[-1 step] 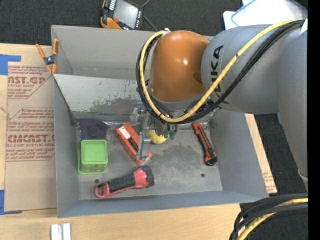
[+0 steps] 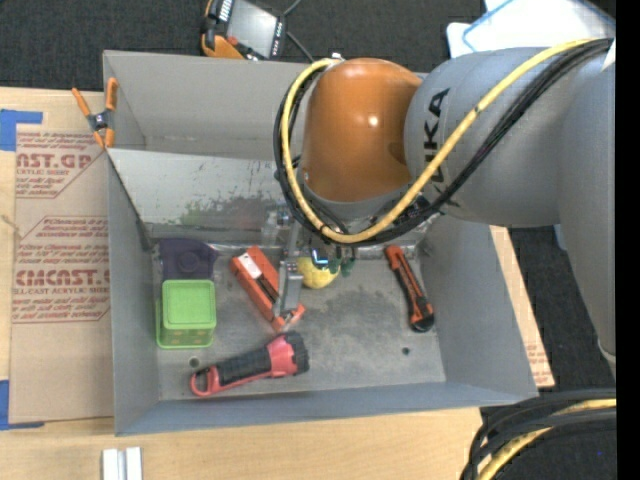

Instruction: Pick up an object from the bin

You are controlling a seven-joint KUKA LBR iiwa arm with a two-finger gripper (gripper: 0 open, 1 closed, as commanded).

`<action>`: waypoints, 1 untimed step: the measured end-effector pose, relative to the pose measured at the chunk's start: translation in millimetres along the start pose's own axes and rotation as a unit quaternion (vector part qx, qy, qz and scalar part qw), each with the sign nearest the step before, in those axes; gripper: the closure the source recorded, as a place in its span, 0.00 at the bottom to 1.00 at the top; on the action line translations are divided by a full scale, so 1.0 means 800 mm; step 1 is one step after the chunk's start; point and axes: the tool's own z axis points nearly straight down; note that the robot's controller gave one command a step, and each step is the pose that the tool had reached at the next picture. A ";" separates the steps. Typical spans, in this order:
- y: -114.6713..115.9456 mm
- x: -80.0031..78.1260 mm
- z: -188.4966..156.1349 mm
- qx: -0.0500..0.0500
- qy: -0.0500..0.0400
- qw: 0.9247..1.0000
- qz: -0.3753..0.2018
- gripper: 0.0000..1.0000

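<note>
My gripper point(image 2: 291, 312) reaches down into the middle of the bin, under the arm's orange cover. Its tip rests at the lower end of an orange and red flat tool point(image 2: 256, 280) that lies slanted on the bin floor. A small yellow rounded thing point(image 2: 319, 274) with a blue and green top sits just to the right of the gripper, partly hidden by the arm. A red and black flashlight-like tool point(image 2: 252, 365) lies below the gripper, near the front wall.
A green square box point(image 2: 187, 313) and a dark purple thing point(image 2: 185, 258) sit at the left of the bin. An orange and black handled tool point(image 2: 410, 288) lies at the right. The arm hides the bin's back middle.
</note>
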 end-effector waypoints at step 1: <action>0.006 0.070 0.145 0.000 0.001 0.997 -0.074 0.00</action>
